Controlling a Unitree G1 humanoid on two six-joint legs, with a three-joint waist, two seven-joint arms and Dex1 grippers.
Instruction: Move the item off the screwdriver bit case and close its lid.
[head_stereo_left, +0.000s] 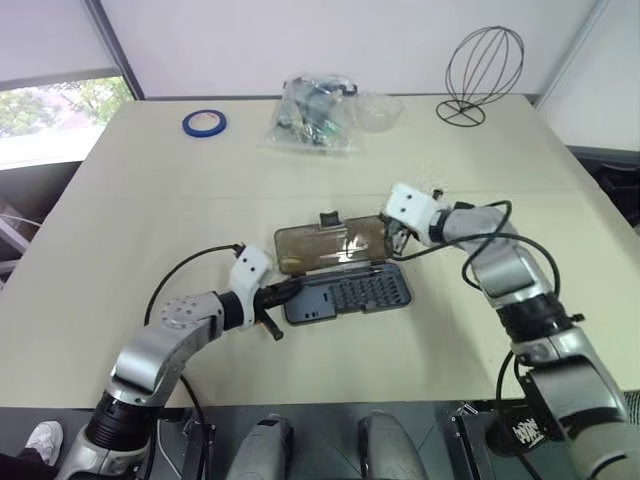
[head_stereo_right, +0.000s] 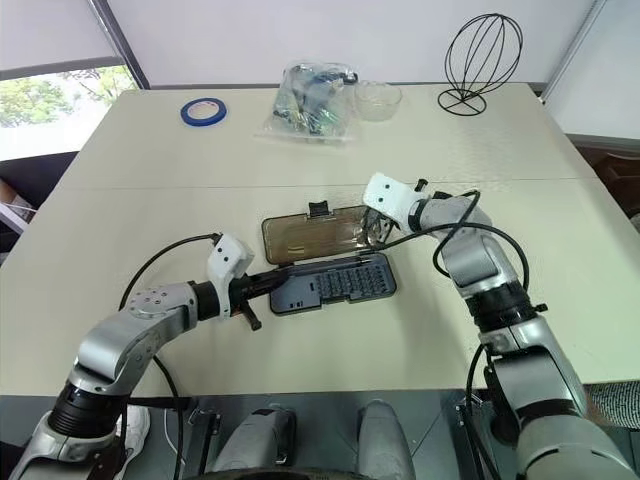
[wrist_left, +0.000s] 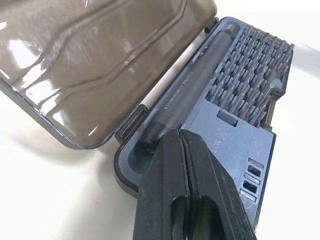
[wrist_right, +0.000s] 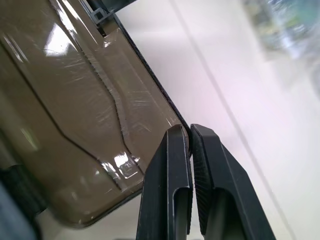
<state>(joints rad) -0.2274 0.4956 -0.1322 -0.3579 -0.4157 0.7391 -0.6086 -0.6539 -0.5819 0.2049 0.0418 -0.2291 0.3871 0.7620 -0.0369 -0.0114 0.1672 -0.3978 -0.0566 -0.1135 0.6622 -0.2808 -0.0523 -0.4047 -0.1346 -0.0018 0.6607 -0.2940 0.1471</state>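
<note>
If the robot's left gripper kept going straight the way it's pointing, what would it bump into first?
Probably the slim dark pen-like rod lying in the dark grey-blue bit tray. The shut left gripper points right at its near end, though the depth is hard to judge.

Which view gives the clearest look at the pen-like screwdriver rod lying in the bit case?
The left wrist view: the rod lies along the tray's hinge side, beside the rows of bits, its printed lettering visible. In the head views it is a thin dark strip along the hinge. The right wrist view shows mostly the brown lid.

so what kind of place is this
Probably an office or lab set up for tabletop trials: a broad beige table beside a window and plain white wall, laid with props such as a screwdriver bit case, blue tape roll and wire stand.
</note>
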